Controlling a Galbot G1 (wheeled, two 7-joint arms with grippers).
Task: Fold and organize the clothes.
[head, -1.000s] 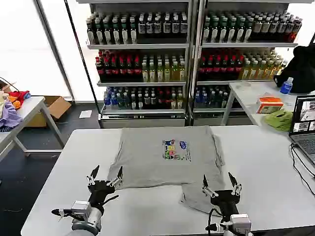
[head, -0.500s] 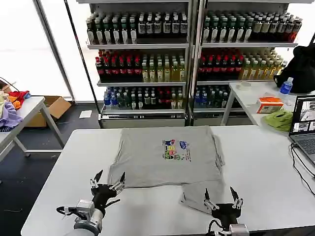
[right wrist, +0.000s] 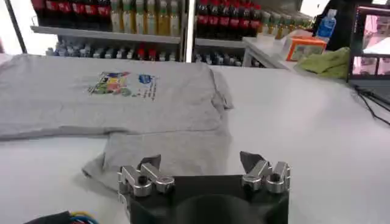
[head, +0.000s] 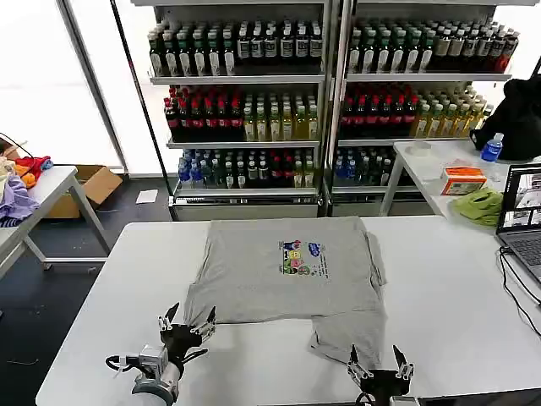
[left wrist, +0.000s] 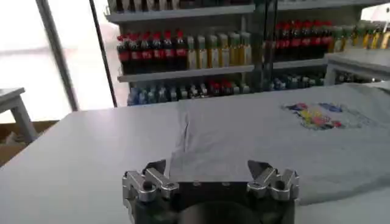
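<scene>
A light grey T-shirt [head: 283, 271] with a small multicoloured chest logo lies partly folded on the white table [head: 456, 279]; one flap [head: 351, 330] sticks out toward the near edge on the right. My left gripper [head: 188, 320] hovers open just off the shirt's near left corner, holding nothing. My right gripper [head: 379, 369] is open and empty, low at the table's front edge, just nearer than the protruding flap. The shirt [left wrist: 274, 134] spreads beyond the open left gripper [left wrist: 210, 173] in the left wrist view. The flap [right wrist: 167, 152] lies right ahead of the open right gripper [right wrist: 201, 164] in the right wrist view.
A laptop [head: 524, 211] with a cable sits at the table's right edge. A second table at the back right holds a lime-green cloth [head: 479, 205], an orange box [head: 462, 179] and a bottle. Drink shelves [head: 321, 101] stand behind. A side table with coloured cloths [head: 21, 182] is at left.
Both grippers have moved down toward the table, staying open. The shirt has not moved.
</scene>
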